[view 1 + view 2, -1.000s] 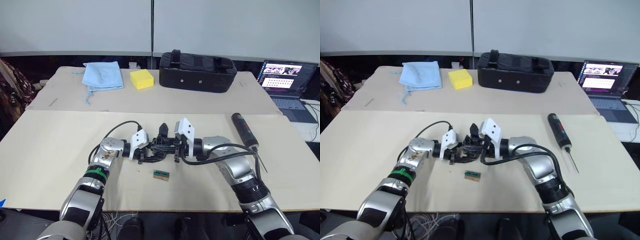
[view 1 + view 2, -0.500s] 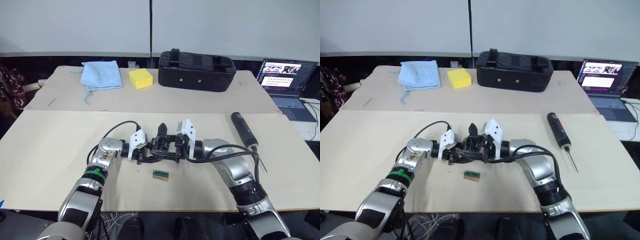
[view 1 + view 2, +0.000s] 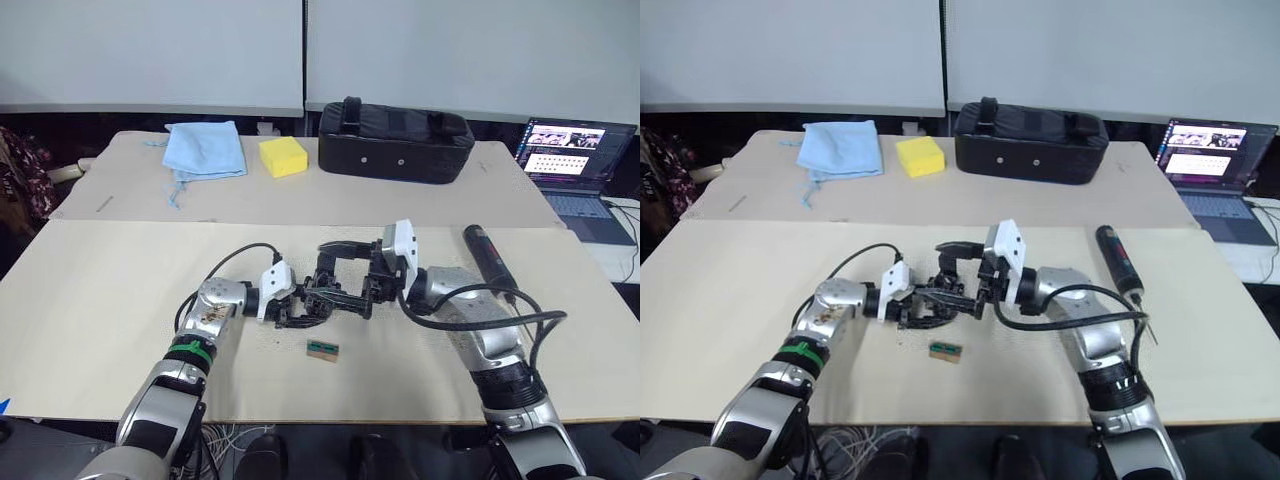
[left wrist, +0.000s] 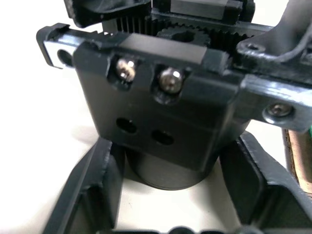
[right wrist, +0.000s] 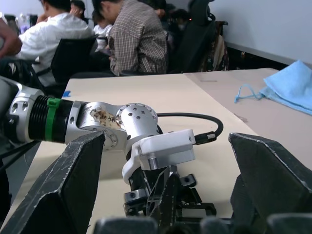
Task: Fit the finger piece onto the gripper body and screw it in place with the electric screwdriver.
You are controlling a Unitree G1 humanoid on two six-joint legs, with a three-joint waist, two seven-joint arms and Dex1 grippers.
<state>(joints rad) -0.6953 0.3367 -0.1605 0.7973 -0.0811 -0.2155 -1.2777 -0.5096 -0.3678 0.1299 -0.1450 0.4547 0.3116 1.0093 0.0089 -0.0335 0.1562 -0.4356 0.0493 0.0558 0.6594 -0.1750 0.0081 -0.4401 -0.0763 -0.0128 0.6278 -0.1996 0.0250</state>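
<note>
We see a pale beige bench [image 3: 90, 300] under everything. The gripper body [image 3: 322, 290] is mostly black, and in the left wrist view it carries two silver screw heads on its dark face. The left claw [image 3: 290, 312] has black fingers [image 4: 92, 195] and a white casing; the right claw [image 3: 350, 275] matches it, black fingers [image 5: 68, 180] on a white shell. The electric screwdriver [image 3: 487, 258] is black with red markings. Below the claws lies a small green and brown block [image 3: 322, 349]. Farther back we see a light blue cloth [image 3: 205, 150], a yellow sponge [image 3: 283, 157] and a black bag [image 3: 395, 140]. One seated person [image 5: 139, 39] wears a brown checked shirt.
</note>
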